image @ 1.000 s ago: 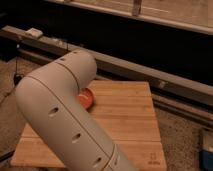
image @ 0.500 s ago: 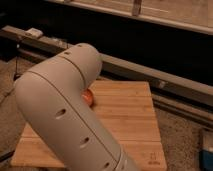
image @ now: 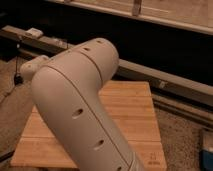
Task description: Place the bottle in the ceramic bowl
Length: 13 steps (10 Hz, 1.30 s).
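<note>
At the far left there's dark gravelly-looking floor [image: 11, 107] and a thin dark cable [image: 18, 64] hanging down to a small dark thing on the ground, with a small white box [image: 34, 33] sitting on the long grey ledge [image: 165, 80] that slants across the back. Moving right, pretty much the whole middle is hogged by the robot's big off-white arm [image: 80, 110], a fat rounded elbow with a few oval holes along its side, running from bottom center up toward the upper middle and then bending back to the left. It's parked right over the light wooden board [image: 132, 112], so only the board's left corner, right half and bottom strip are showing. The gripper is nowhere to be seen, so can't say where it sits. Same deal with the bottle and the ceramic bowl, neither one shows from behind that arm. Far right, more speckled floor and a bit of something blue [image: 208, 150] poking in at the bottom corner.
</note>
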Tool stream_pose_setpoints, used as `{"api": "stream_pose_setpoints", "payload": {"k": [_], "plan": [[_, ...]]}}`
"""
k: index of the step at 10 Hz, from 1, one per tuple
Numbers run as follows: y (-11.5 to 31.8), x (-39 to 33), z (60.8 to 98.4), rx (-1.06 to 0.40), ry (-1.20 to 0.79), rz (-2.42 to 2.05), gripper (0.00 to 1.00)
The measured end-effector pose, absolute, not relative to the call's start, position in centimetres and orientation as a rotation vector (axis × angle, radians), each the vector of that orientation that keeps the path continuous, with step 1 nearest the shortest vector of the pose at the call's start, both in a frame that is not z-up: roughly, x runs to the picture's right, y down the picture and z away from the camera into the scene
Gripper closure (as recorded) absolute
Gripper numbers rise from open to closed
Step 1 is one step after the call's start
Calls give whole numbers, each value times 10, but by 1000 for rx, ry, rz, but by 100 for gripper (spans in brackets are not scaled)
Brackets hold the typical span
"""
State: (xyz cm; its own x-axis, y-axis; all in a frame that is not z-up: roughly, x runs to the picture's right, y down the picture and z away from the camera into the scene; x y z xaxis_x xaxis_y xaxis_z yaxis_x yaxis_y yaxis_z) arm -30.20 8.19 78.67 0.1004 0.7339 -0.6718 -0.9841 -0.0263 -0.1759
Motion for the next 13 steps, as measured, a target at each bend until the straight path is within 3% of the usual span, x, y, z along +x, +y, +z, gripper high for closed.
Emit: {"api": "stream_pose_setpoints", "payload": {"k": [4,5,11,13], "plan": [[39,-247,800,-704,456,1499,100],[37,-231,804,-690,483,1508,96],[56,-207,836,-624,607,1507,37],[57,-204,844,-613,630,1514,30]]}}
